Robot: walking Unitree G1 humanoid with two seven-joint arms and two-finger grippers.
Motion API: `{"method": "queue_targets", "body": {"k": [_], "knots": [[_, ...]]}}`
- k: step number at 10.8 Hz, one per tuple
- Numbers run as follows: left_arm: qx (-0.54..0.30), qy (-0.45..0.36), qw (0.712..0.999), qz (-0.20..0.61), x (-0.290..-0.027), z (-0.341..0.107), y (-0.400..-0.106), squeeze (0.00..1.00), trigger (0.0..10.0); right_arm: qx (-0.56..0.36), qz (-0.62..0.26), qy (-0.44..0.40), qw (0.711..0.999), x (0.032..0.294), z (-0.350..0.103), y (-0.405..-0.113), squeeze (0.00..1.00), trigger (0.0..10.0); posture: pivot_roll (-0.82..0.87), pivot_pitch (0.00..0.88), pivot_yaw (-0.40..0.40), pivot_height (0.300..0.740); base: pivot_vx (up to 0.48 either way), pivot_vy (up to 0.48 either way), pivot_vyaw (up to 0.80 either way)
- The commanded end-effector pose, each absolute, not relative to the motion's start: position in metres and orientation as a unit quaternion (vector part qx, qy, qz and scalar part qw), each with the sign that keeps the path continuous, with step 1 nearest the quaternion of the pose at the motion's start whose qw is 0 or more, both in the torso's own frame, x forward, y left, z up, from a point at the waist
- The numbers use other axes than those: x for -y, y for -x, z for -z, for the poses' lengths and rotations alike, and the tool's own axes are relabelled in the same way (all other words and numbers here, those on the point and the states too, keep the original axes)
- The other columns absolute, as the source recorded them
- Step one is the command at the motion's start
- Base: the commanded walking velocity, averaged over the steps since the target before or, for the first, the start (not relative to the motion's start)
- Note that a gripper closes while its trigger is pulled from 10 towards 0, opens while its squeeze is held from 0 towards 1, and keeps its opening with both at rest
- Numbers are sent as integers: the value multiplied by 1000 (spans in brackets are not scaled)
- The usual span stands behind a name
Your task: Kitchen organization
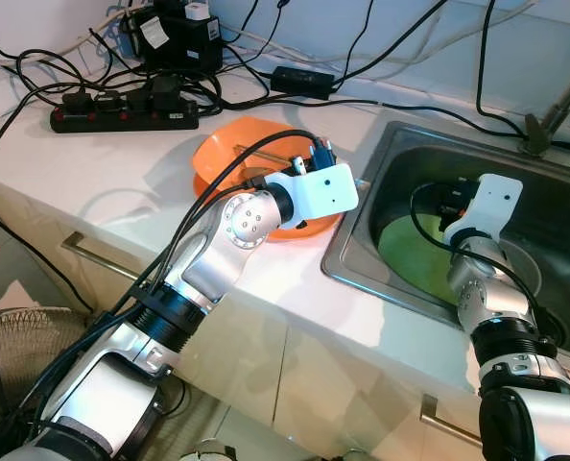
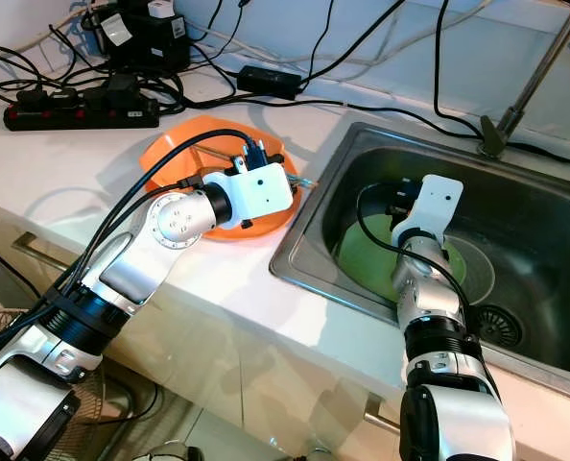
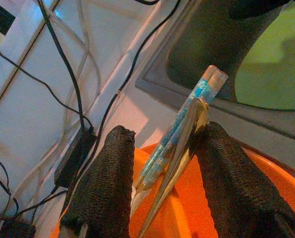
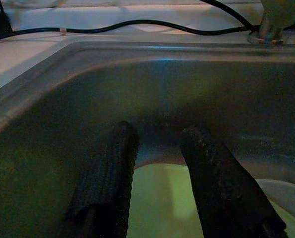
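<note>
The left gripper (image 3: 160, 163) reaches over the orange bowl (image 1: 218, 158) on the desk (image 1: 74, 163), jaws partly open astride a pair of blue-patterned chopsticks (image 3: 187, 119) and seemingly touching them, though a firm grip is hard to confirm. The right gripper (image 4: 160, 173) hangs inside the sink (image 2: 554, 226), jaws parted and empty over the green plate (image 2: 362, 254). Judging by this, utensils are being collected; next, close and lift.

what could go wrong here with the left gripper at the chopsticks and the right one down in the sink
The chopsticks and a spoon lie loosely between the open left gripper fingers over the orange bowl; closing unevenly could pinch only one, or tip the bowl.

The right gripper hangs over the green plate in the sink; descending too fast could strike it.

Cables cross the counter and might snag an arm.
</note>
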State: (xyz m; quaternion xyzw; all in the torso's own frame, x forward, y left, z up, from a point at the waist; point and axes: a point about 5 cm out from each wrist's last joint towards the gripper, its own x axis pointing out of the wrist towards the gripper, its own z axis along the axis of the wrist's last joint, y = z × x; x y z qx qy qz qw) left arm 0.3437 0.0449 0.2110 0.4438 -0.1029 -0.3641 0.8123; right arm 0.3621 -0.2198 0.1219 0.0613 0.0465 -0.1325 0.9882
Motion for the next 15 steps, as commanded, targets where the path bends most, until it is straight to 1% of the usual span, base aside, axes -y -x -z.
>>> {"method": "queue_targets", "body": {"k": [1,9,12,13,14,15], "knots": [[114,-446,812,358,-44,-218,-346,0,0,-34,136,-64,988,220,-126,-362,0,10000,86,35,-35,740,0,0,0],[118,-436,817,358,-44,-222,-346,0,0,-34,136,-64,988,220,-126,-362,0,10000,87,35,-36,740,0,0,0],[122,-403,837,348,-49,-234,-347,0,0,-35,136,-63,988,220,-126,-362,0,10000,89,35,-38,740,0,0,0],[124,-378,852,341,-53,-242,-349,0,0,-35,135,-63,988,220,-126,-363,0,10000,89,35,-38,740,0,0,0],[123,-347,865,342,-55,-249,-348,0,510,-35,133,-63,988,219,-126,-363,0,10000,89,35,-38,740,0,0,0],[123,-336,869,341,-57,-252,-348,0,7098,-36,133,-64,988,219,-126,-363,0,10000,91,34,-39,740,0,0,0]]}}
